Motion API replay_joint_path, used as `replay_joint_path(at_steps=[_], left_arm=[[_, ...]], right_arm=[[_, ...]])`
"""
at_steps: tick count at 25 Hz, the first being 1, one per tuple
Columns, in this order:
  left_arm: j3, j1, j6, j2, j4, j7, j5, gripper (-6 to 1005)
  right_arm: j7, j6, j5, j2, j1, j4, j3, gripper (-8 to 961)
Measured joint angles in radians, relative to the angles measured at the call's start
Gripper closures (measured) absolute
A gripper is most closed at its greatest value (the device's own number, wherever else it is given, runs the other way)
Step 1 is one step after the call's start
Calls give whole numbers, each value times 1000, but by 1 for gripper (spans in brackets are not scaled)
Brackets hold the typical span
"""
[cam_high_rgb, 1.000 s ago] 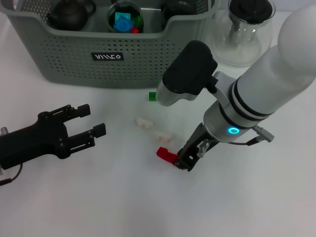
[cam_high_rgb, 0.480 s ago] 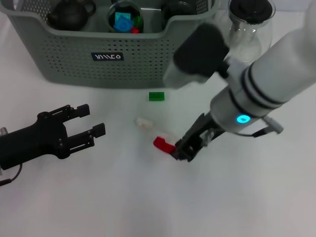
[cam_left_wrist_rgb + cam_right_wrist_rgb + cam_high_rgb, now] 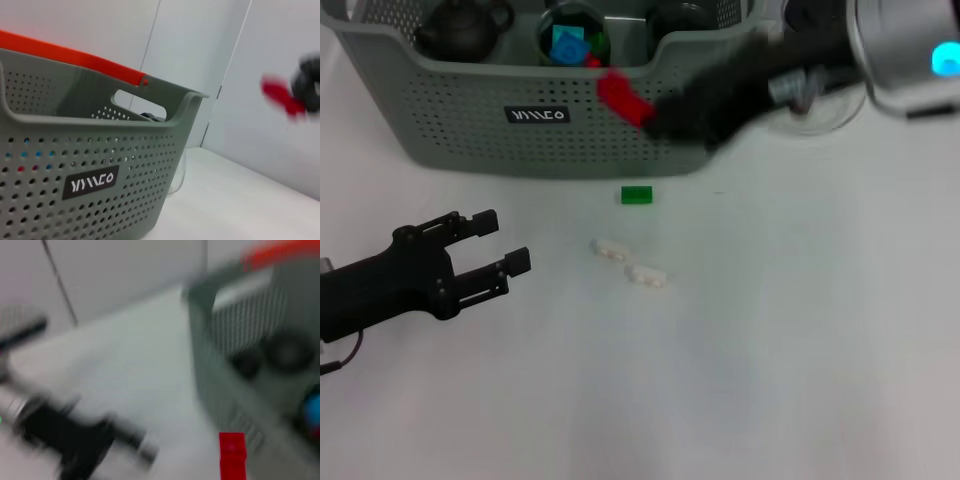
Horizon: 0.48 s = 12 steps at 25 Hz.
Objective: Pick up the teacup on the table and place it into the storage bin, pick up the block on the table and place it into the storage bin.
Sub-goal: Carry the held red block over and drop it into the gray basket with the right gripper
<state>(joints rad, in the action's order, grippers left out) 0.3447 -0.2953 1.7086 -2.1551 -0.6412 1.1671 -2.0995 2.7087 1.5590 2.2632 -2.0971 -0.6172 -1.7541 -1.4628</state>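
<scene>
- Head view: right gripper [image 3: 655,115] is raised in front of the storage bin [image 3: 470,140], near its front rim, with a red block [image 3: 623,99] clamped at its tips. Block is not yet over the opening. Left gripper [image 3: 505,245] hangs low over the table [image 3: 770,350], well apart from the bin, fingers spread, nothing in them.
- Head view, bin contents: a dark teapot-like vessel [image 3: 465,28] and a cup holding blue and green pieces [image 3: 572,40]. Judgement: the teacup step looks done.
- Head view, table: green block [image 3: 637,195] just before the bin, and two pale blocks [image 3: 610,249] [image 3: 649,275] nearer. Glass pot [image 3: 825,85] beside the bin.
- Left wrist view: bin wall fills the left part of the frame; red block held by the right gripper appears off to one side.
- Right wrist view: red block at frame edge, bin beside it; fingers not discernible here.
- Remaining: drop the red block in the bin; three blocks are left on the table.
</scene>
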Motion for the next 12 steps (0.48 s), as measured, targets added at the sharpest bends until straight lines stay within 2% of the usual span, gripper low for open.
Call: replay_joint_path(at_steps=[3, 5, 12], left_arm=[[0, -4, 0, 0, 0, 0, 0, 275], [0, -5, 0, 0, 0, -1, 2, 275], [2, -7, 2, 0, 0, 1, 5, 275]], right_arm=[[-8, -99, 46, 0, -71, 25, 33, 756], [-6, -177, 107, -1, -135, 86, 37, 756], [-30, -409, 224, 0, -445, 565, 130, 756]])
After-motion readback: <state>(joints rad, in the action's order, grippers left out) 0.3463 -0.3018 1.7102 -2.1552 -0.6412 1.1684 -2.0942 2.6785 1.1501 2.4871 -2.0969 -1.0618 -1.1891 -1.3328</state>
